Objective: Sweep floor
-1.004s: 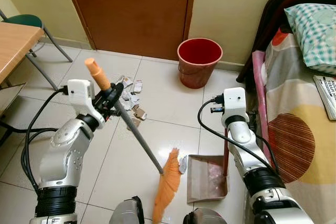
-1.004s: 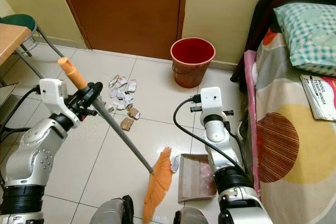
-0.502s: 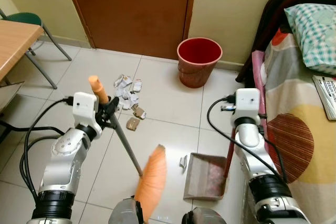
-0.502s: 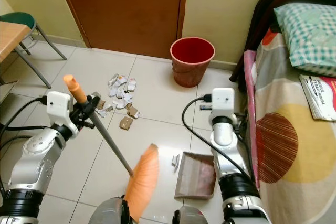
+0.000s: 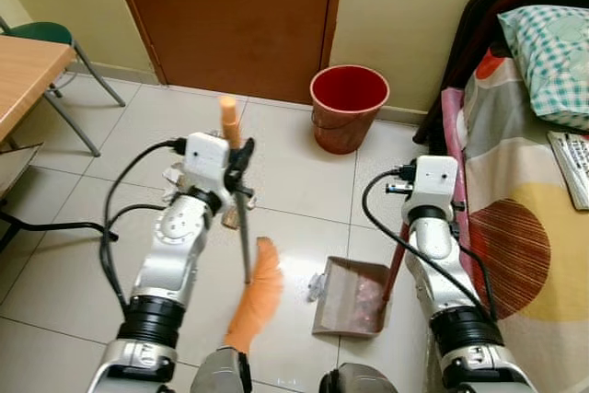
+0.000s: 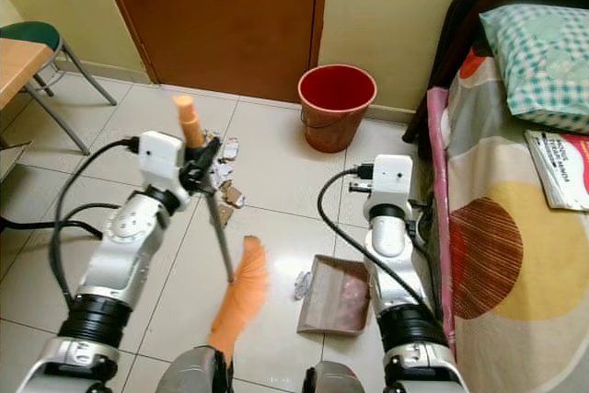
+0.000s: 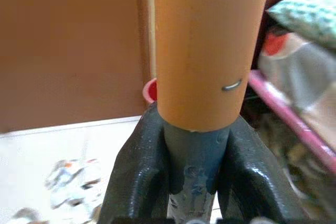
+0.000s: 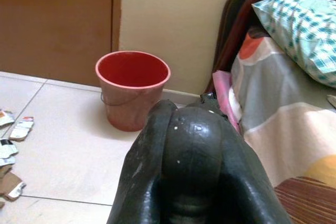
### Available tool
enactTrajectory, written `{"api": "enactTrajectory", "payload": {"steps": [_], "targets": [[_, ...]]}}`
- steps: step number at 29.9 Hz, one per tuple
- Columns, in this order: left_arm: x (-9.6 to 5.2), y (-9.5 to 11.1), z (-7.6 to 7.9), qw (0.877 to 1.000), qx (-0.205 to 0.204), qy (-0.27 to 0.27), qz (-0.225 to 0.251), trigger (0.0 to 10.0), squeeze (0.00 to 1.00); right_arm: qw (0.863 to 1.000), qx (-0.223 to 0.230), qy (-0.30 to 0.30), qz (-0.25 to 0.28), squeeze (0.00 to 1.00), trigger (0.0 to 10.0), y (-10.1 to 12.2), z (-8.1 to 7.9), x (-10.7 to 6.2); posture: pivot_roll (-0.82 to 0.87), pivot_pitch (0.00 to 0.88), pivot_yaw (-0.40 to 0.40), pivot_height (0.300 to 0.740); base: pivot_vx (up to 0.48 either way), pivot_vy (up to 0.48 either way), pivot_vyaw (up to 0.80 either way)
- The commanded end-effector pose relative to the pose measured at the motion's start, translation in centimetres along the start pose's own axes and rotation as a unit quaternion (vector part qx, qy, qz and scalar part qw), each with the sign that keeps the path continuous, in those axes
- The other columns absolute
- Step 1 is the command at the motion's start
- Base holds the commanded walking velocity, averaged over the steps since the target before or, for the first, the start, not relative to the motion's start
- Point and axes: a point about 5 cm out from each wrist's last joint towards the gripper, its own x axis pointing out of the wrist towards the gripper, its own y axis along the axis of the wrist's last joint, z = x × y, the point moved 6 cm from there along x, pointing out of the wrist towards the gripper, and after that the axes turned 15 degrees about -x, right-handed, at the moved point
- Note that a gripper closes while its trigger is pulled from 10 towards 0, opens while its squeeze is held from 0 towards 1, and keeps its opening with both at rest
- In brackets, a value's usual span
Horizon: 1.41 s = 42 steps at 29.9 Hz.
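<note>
Broom [image 5: 245,260] stands nearly upright left of the dustpan [image 5: 351,296], left gripper [image 5: 241,161] clamped on its handle; right gripper [image 8: 191,156] clasps the dustpan's handle, fingers closed.

Count of things on and around the tiled floor

One broom [image 5: 247,264], one dustpan [image 5: 349,298] with a single paper scrap [image 5: 316,287] at its left lip, and one red bucket [image 5: 349,108] far by the one brown door [image 5: 230,16]. A cluster of paper scraps [image 6: 225,172] lies far left, too jumbled to count. One chair [image 5: 55,52], one table [image 5: 23,71], one bed [image 5: 525,200] with one pillow [image 5: 550,43] and one book [image 5: 572,163]. Two grippers: left gripper [image 5: 241,158], right gripper [image 8: 186,171].
</note>
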Motion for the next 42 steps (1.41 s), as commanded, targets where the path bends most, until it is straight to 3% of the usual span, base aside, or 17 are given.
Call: {"api": "enactTrajectory", "payload": {"steps": [1, 2, 7, 11, 12, 13, 16, 17, 18, 20, 24, 25, 27, 32, 37, 39, 42], "targets": [[0.4, 0.2, 3.1, 0.997, -0.048, -0.055, 0.005, 10.0, 0.00, 1.000, -0.007, 0.004, 0.003, 0.00, 10.0, -0.1, -0.3, -0.1, 0.01, 0.127, 0.006, 0.740, 0.000, 0.000, 0.00], [0.4, 0.2, 3.1, 0.997, -0.048, -0.055, 0.005, 10.0, 0.00, 1.000, -0.007, 0.004, 0.003, 0.00, 10.0, -0.1, -0.3, -0.1, 0.01, 0.127, 0.006, 0.740, 0.000, 0.000, 0.00], [0.9, 1.4, 5.0, 0.985, -0.151, -0.077, 0.026, 10.0, 0.00, 1.000, -0.010, 0.013, 0.002, 0.00, 10.0, -0.1, -0.8, 0.0, 0.01, 0.124, 0.004, 0.740, 0.000, 0.000, 0.00], [1.1, 2.3, 4.6, 0.977, -0.200, -0.068, 0.041, 10.0, 0.00, 1.000, -0.008, 0.017, 0.001, 0.00, 10.0, -0.1, -0.9, 0.0, 0.01, 0.124, 0.004, 0.740, 0.000, 0.000, 0.00], [1.0, 2.6, 3.8, 0.977, -0.199, -0.057, 0.046, 10.0, 0.00, 1.000, -0.007, 0.018, 0.000, 0.00, 10.0, -0.2, -0.9, 0.0, 0.01, 0.124, 0.004, 0.740, 0.000, 0.000, 0.00], [0.8, 2.6, 2.6, 0.981, -0.183, -0.042, 0.048, 10.0, 0.00, 1.000, -0.004, 0.018, -0.002, 0.00, 10.0, -0.3, -0.9, 0.0, 0.01, 0.120, -0.001, 0.740, 0.000, 0.000, 0.00], [0.3, 2.7, 1.3, 0.983, -0.174, -0.024, 0.049, 10.0, 0.00, 1.000, 0.000, 0.017, -0.004, 0.00, 10.0, -0.4, -0.7, 0.0, 0.02, 0.119, -0.003, 0.740, 0.000, 0.000, 0.00], [-0.3, 3.0, -0.1, 0.987, -0.155, -0.007, 0.053, 10.0, 0.00, 1.000, 0.000, 0.014, -0.006, 0.00, 10.0, -0.5, -0.3, -0.2, 0.03, 0.125, -0.007, 0.740, 0.000, 0.000, 0.00], [-0.3, 3.0, -0.1, 0.987, -0.155, -0.007, 0.053, 10.0, 0.00, 1.000, 0.000, 0.014, -0.006, 0.00, 10.0, -0.5, -0.3, -0.2, 0.03, 0.125, -0.007, 0.740, 0.000, 0.000, 0.00], [-1.8, 3.3, -1.9, 0.989, -0.136, 0.020, 0.055, 10.0, 0.00, 1.000, -0.002, 0.003, -0.015, 0.00, 10.0, -1.4, 0.7, -0.8, 0.03, 0.123, -0.017, 0.740, 0.000, 0.000, 0.00], [-3.5, 3.7, -3.7, 0.988, -0.131, 0.052, 0.061, 10.0, 0.00, 0.999, 0.017, -0.011, -0.041, 0.00, 10.0, -2.9, 1.8, -2.2, 0.03, 0.120, -0.019, 0.740, 0.000, 0.000, 0.00], [-4.5, 3.8, -4.5, 0.988, -0.124, 0.064, 0.060, 10.0, 0.00, 0.999, 0.023, -0.013, -0.046, 0.00, 10.0, -3.5, 2.2, -3.1, 0.03, 0.117, -0.017, 0.740, 0.000, 0.000, 0.00], [-4.9, 3.8, -4.7, 0.989, -0.122, 0.067, 0.058, 10.0, 0.00, 0.999, 0.024, -0.009, -0.045, 0.00, 10.0, -3.7, 2.3, -3.7, 0.03, 0.114, -0.013, 0.740, 0.000, 0.000, 0.00], [-7.3, 1.4, -5.7, 0.992, -0.095, 0.078, 0.010, 10.0, 0.00, 0.998, 0.043, 0.011, -0.053, 0.00, 10.0, -5.1, 2.9, -5.7, 0.02, 0.099, 0.002, 0.740, 0.000, 0.000, 0.00], [-9.5, -1.1, -5.6, 0.995, -0.031, 0.090, -0.033, 10.0, 0.00, 0.995, 0.078, 0.007, -0.060, 0.00, 10.0, -5.6, 3.8, -6.6, 0.02, 0.062, 0.018, 0.740, 0.000, 0.000, 0.00], [-10.3, -1.9, -5.1, 0.994, 0.044, 0.093, -0.039, 10.0, 0.00, 0.994, 0.104, 0.013, -0.041, 0.00, 10.0, -4.5, 3.8, -6.5, 0.02, 0.063, 0.031, 0.740, 0.000, 0.000, 0.00], [-10.5, -1.8, -4.4, 0.990, 0.108, 0.089, -0.027, 10.0, 0.00, 0.995, 0.094, 0.020, -0.009, 0.00, 10.0, -3.0, 3.7, -6.0, 0.00, 0.053, 0.034, 0.740, 0.000, 0.000, 0.00]]}}
